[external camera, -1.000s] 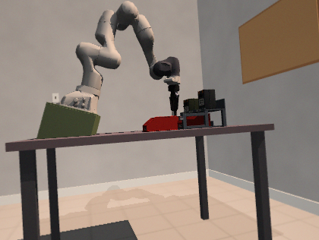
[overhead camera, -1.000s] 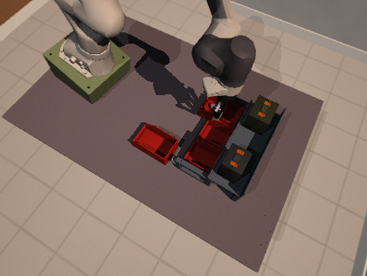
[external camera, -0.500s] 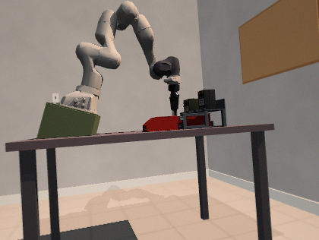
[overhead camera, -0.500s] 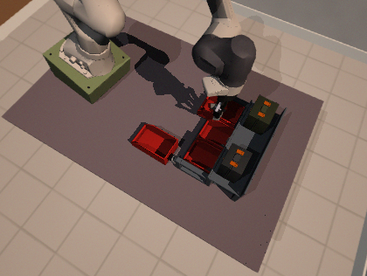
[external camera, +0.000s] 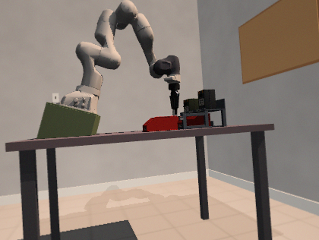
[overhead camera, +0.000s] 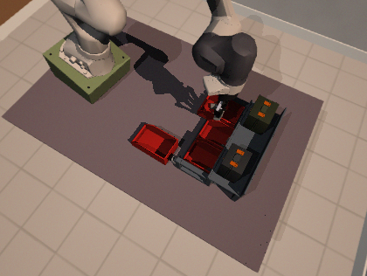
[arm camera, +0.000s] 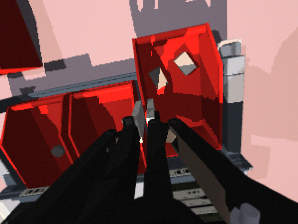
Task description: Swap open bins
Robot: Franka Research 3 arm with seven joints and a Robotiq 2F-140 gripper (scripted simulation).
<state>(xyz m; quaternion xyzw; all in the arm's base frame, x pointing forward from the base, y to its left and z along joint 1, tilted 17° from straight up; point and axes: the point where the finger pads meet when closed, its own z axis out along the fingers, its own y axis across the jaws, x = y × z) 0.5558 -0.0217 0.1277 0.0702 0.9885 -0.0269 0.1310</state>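
Note:
The empty red bin point(overhead camera: 154, 141) stands on the table left of the shelf point(overhead camera: 227, 150); it also shows in the wrist view point(arm camera: 17, 35). The red bin with light parts in it point(overhead camera: 220, 111) point(arm camera: 180, 85) lies in the shelf's far place. It sticks out farther past the front than its neighbours. I cannot tell whether it is level. My gripper point(overhead camera: 217, 114) point(external camera: 174, 110) point(arm camera: 146, 108) points down over this bin. Its fingers are nearly shut, astride the bin's side wall next to the middle bin.
Two other red bins point(overhead camera: 216, 131) point(overhead camera: 203, 153) sit in the shelf's middle and near places. Two dark boxes point(overhead camera: 261, 113) point(overhead camera: 236, 162) stand on the board above the bins' rear ends. The green robot base point(overhead camera: 87, 65) is at the far left.

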